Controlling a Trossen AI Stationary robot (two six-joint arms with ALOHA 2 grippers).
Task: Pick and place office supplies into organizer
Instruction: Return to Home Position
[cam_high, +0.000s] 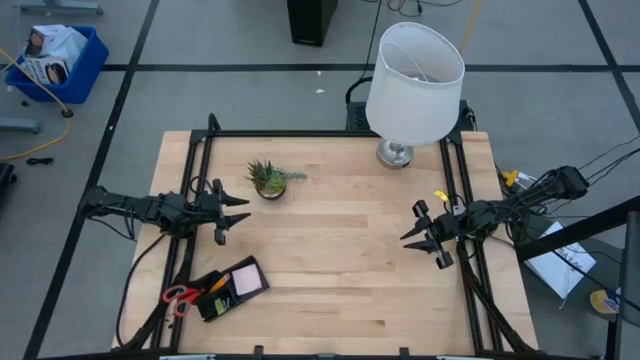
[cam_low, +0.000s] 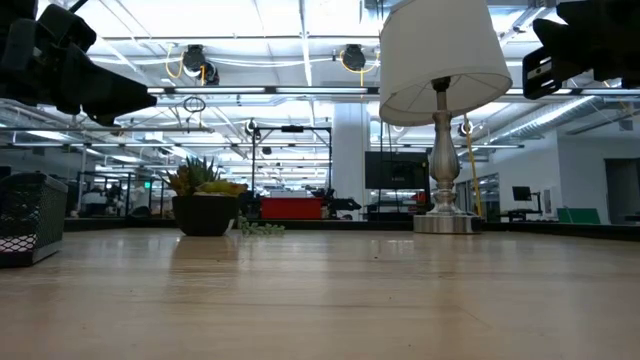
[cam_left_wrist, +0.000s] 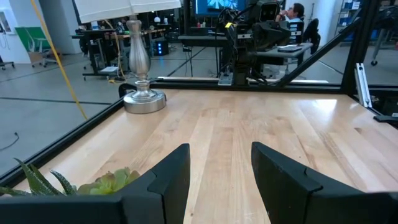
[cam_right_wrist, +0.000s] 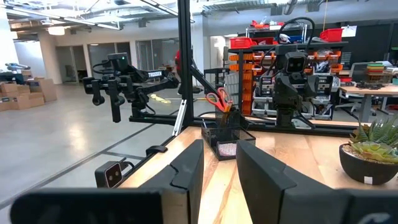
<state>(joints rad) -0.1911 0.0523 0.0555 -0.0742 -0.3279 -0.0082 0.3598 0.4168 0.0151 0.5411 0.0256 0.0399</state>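
Observation:
The black organizer (cam_high: 222, 298) stands near the table's front left corner. Red-handled scissors (cam_high: 180, 297) show at its left end, yellow-orange pencils (cam_high: 216, 287) in its middle, and a pink sticky-note pad (cam_high: 247, 279) at its right end. In the right wrist view the scissors (cam_right_wrist: 217, 99) stick up out of the mesh organizer (cam_right_wrist: 227, 138). My left gripper (cam_high: 236, 211) hovers open at the table's left side, above and behind the organizer. My right gripper (cam_high: 414, 229) hovers open at the right side. Neither has anything between its fingers.
A small potted green plant (cam_high: 268, 180) stands just behind and to the right of my left gripper. A lamp with a white shade (cam_high: 413, 82) stands at the far edge, right of centre. The bare wooden table top (cam_high: 340, 260) spans the middle between the arms.

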